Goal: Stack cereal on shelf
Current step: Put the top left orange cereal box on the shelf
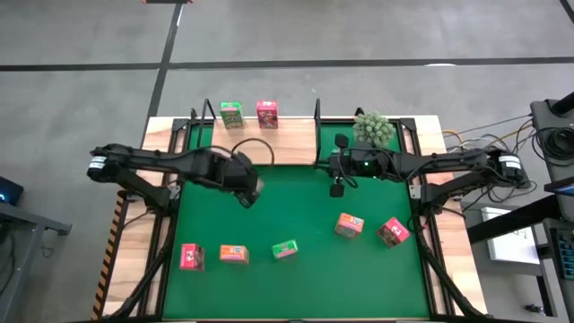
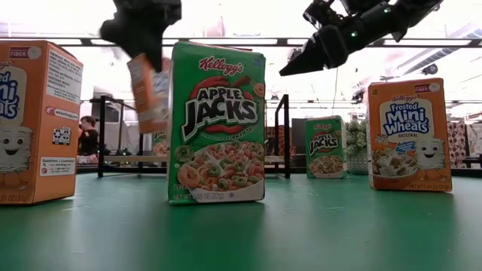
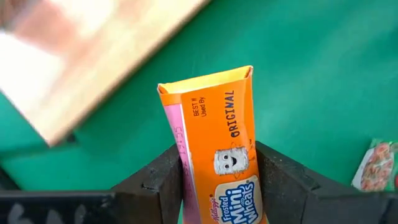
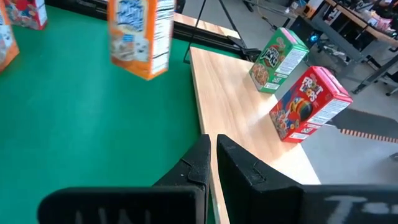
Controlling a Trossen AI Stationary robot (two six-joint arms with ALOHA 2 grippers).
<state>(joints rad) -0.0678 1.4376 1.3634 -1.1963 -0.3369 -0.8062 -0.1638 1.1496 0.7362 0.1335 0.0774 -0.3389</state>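
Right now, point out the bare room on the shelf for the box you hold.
The shelf is bare right of the pink-red box up to the plant, and left of the green box. The left tool holds an orange box. The mat's near row is crowded.

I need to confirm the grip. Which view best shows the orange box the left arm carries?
The left wrist view: the orange box sits clamped between the left gripper fingers. The low view shows it hanging blurred; the right wrist view blurred in midair; the high view mostly hides it.

Printed card cereal box (image 3: 219, 155) with a slight sheen; matt green mat (image 1: 305, 224); pale, smooth wooden shelf (image 4: 242, 106); dark matt plastic gripper fingers (image 3: 158, 183); thin black metal brackets (image 2: 282, 132)
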